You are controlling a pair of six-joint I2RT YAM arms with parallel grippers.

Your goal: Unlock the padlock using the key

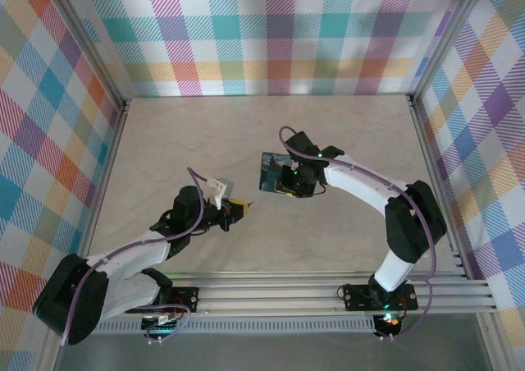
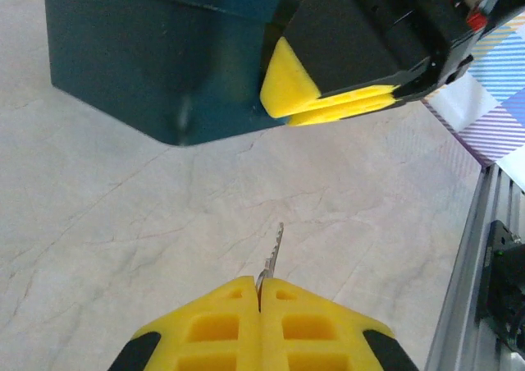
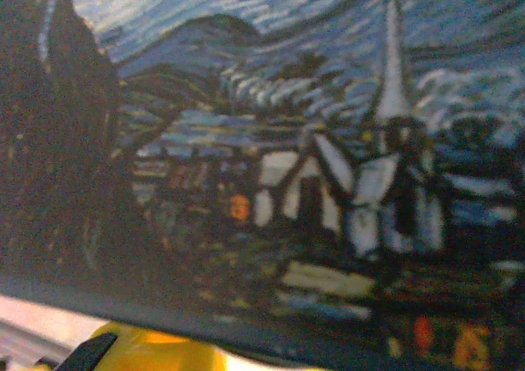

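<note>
Your key is a thin, stiff sliver of metal, probably light and slick enough to pivot, so the hold belongs on its bow. There the left gripper is clamped fully shut, with the blade pointing free toward the box. Where the padlock sits you cannot tell. The right gripper is up against that box's corner. Whether it grips is unclear, and the box's contents are hidden.

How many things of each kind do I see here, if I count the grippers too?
Key: 1
Printed box: 1
Grippers, the left gripper and the right gripper: 2
Total: 4
</note>
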